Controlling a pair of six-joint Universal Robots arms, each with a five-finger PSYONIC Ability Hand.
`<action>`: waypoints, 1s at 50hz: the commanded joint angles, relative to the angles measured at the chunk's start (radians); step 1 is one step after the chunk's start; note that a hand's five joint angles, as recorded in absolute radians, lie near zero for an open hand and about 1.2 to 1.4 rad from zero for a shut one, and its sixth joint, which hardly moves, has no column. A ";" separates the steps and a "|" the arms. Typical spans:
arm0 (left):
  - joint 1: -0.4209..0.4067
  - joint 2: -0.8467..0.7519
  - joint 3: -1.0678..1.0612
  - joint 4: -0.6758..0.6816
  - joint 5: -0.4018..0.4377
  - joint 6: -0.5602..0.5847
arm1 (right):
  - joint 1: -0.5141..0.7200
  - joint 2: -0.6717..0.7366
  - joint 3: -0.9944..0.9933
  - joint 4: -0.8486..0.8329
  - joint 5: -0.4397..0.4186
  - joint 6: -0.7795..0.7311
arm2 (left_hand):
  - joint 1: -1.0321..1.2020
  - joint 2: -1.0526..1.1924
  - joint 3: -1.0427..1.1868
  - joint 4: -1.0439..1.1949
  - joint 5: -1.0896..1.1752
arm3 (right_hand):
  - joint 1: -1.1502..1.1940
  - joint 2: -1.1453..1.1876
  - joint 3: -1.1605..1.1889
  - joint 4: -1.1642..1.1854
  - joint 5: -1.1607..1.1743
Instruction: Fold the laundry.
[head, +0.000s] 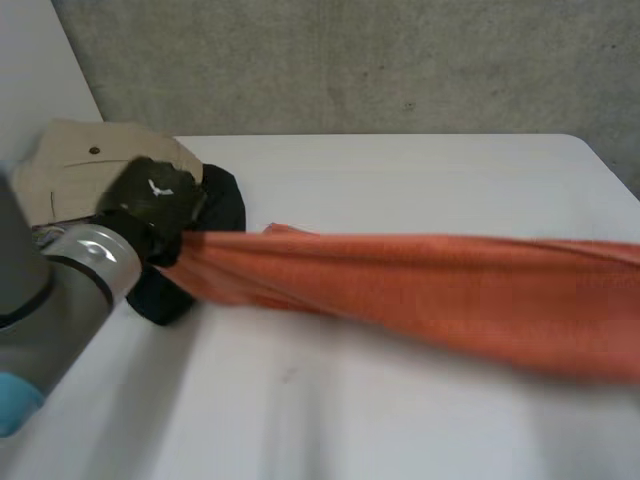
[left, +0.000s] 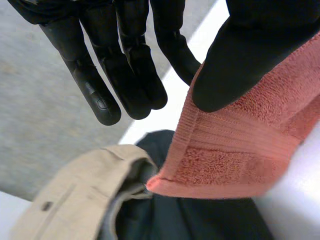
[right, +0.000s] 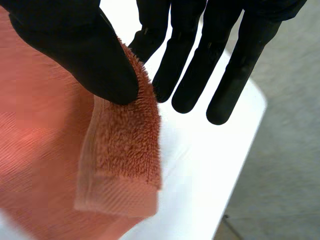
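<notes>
An orange towel (head: 430, 295) hangs stretched across the table, off the surface, from the left side to the right edge of the head view. My left hand (head: 155, 205) pinches one end of it; in the left wrist view the thumb (left: 240, 60) presses the orange towel (left: 235, 150) near a corner against a finger, the other fingers (left: 125, 75) straight. In the right wrist view my right hand (right: 80, 50) pinches the other end of the orange towel (right: 120, 165) near its corner between thumb and a finger, remaining fingers (right: 220, 75) straight.
A beige garment (head: 75, 165) and a dark garment (head: 215, 205) lie heaped at the table's (head: 400, 180) far left, under my left hand; both also lie below the towel corner, beige garment (left: 75, 195), dark garment (left: 190, 220). The table's edge (right: 250, 130) is near my right hand.
</notes>
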 joint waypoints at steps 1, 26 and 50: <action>0.000 -0.264 0.153 0.035 0.042 0.047 | 0.030 0.197 -0.052 -0.046 0.012 0.036 | 0.249 0.197 0.201 0.195 0.226 | 0.271 0.222 0.209 0.199 0.207; -0.007 -0.438 0.662 0.677 -0.011 0.070 | 0.263 0.251 -0.355 -1.049 0.240 0.548 | 0.249 0.197 0.201 0.195 0.226 | 0.271 0.222 0.209 0.199 0.207; -0.050 -0.166 -0.131 0.376 -0.006 0.147 | 0.280 0.291 0.079 -0.675 0.239 0.217 | 0.249 0.197 0.201 0.195 0.226 | 0.271 0.222 0.209 0.199 0.207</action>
